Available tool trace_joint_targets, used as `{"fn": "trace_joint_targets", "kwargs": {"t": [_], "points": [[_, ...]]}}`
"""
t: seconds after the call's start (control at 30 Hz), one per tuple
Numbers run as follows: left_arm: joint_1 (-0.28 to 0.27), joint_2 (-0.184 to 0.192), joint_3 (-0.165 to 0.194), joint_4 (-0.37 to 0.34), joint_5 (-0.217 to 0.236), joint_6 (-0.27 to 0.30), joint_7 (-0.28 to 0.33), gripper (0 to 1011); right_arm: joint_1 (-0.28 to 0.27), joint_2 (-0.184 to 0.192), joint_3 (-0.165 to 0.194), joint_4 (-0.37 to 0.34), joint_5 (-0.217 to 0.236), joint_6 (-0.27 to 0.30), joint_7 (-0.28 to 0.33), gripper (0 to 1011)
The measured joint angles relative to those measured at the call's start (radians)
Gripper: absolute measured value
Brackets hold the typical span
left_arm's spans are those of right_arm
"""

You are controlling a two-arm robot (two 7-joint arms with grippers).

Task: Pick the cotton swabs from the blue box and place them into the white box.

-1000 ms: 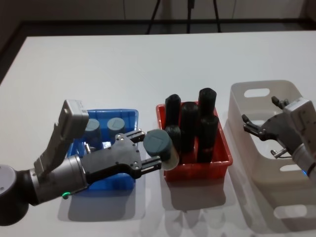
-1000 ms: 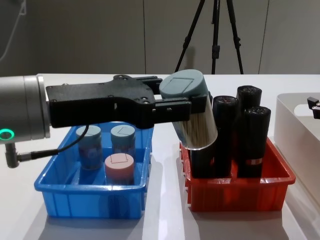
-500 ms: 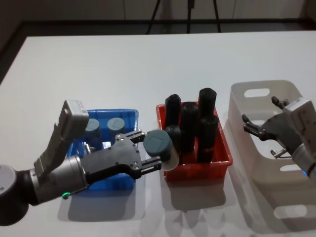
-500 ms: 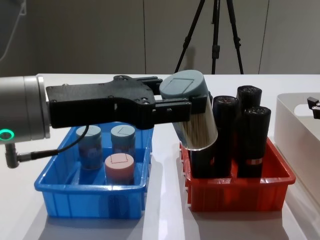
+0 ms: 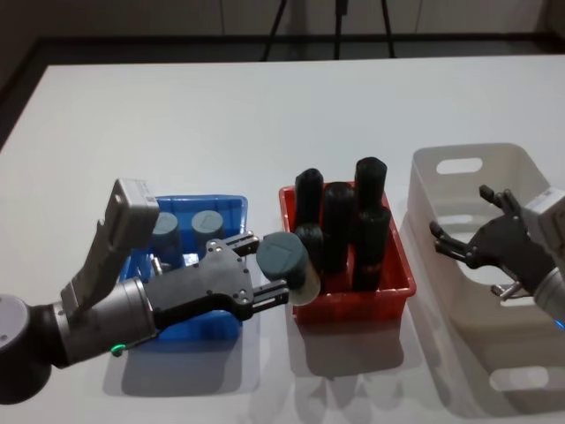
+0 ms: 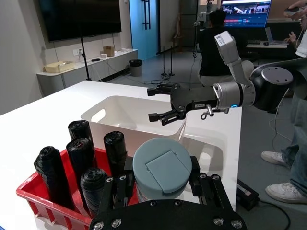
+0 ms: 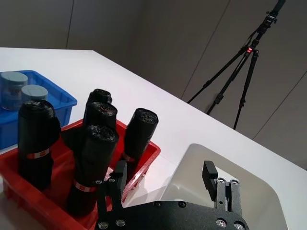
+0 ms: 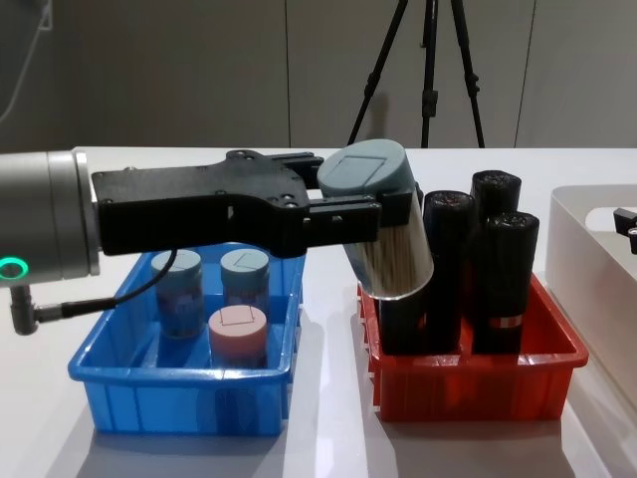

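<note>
One tub of the cotton swabs, with a grey-blue lid marked by a square outline, was gripped near its lid by the left gripper, whose fingers were clenched on either side of it. The tub was held tilted in the air, lid towards the robot's left. It was placed between the blue box and the red bin, at the red bin's near left corner. From the head view, the held tub was seen just beside the black cylinders standing upright in the red bin; whether it touched them could not be told.

Three more tubs were left upright in the blue box: two with grey-blue lids at the back and one with a pink lid nearer the front.

The white box was set on the white surface to the right of the red bin. The right gripper was held above the white box, its fingers spread apart and nothing between them. The same released fingers were shown in the right wrist view, above the rim of the white box.
</note>
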Motion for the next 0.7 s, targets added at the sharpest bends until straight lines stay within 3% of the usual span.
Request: {"fn": "trace_joint_targets", "kwargs": {"t": [0.7], "points": [[0.000,0.000,0.000,0.000,0.000,0.000,0.000,652,-0.050,0.027,0.022,-0.085,0.060,-0.045,0.208,1001]]}}
